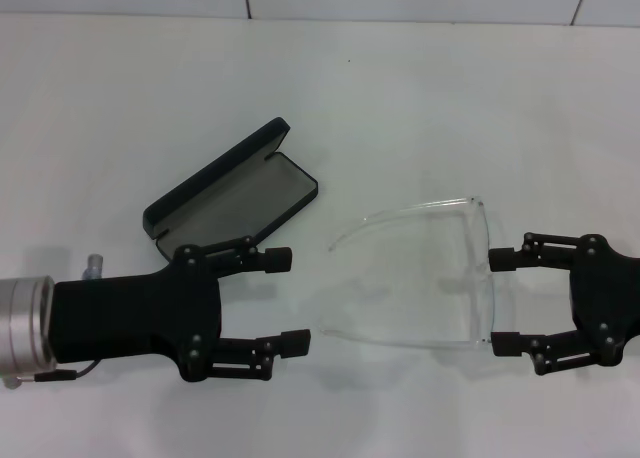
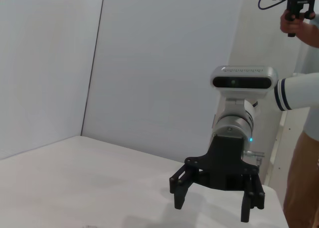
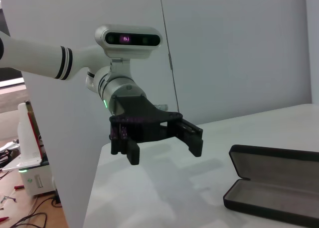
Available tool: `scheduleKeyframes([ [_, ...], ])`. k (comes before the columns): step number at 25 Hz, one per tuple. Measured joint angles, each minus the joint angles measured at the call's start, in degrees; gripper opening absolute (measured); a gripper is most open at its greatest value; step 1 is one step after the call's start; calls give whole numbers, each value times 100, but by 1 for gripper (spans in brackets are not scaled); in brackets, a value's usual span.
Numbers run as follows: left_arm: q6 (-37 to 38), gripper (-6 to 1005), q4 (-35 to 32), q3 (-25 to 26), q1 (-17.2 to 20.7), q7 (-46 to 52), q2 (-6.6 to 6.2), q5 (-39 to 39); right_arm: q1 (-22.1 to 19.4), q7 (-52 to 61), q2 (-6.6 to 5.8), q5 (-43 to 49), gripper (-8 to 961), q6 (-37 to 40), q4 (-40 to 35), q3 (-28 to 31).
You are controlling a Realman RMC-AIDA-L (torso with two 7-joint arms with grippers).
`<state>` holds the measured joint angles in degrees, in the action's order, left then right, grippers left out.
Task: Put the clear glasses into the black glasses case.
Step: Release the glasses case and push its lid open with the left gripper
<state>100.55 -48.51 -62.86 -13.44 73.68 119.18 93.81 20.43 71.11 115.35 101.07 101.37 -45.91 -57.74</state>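
The left gripper [image 1: 290, 303] has its fingers spread wide and holds nothing. It sits well above the white table [image 1: 420, 98], just beside the black glasses case [image 1: 232, 190]. The right gripper [image 1: 500, 301] is spread wide too, and its two fingertips hover higher than the clear glasses [image 1: 420, 273], not touching them. The glasses lie on the table between both grippers, outside the case.

The case is open, with grey lining showing. The right wrist view shows the case and the left gripper [image 3: 164, 147], but the glasses do not show there. The left wrist view shows only the right gripper [image 2: 214, 208] and a person [image 2: 304, 138] standing by grey walls.
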Motion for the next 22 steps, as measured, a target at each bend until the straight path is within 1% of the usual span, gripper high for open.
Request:
scheduleKeyframes([
  [5,2,888,0,181,26,-34,12,1,4,6,5,0,872,-2,3,-19],
  [11,10,888,-4,228,43,-101,29,-62,0,13,6,0,872,-4,10,4],
  [14,10,888,-30,411,0,101,36,-283,16,14,12,-1,873,-4,86,5],
  [16,-6,888,-192,597,-73,594,37,-477,42,15,14,-1,873,-5,145,7],
  [18,-110,888,-466,681,-160,1206,35,-500,55,16,14,-2,873,-9,189,8],
  [19,-228,888,-717,709,-232,1674,28,-429,57,17,14,-3,873,-14,201,9],
  [20,-431,888,-1048,723,-328,2340,16,-224,62,17,15,-4,873,-29,216,9],
  [22,-754,888,-1587,724,-495,3345,7,264,80,17,15,-5,873,-54,254,9],
])
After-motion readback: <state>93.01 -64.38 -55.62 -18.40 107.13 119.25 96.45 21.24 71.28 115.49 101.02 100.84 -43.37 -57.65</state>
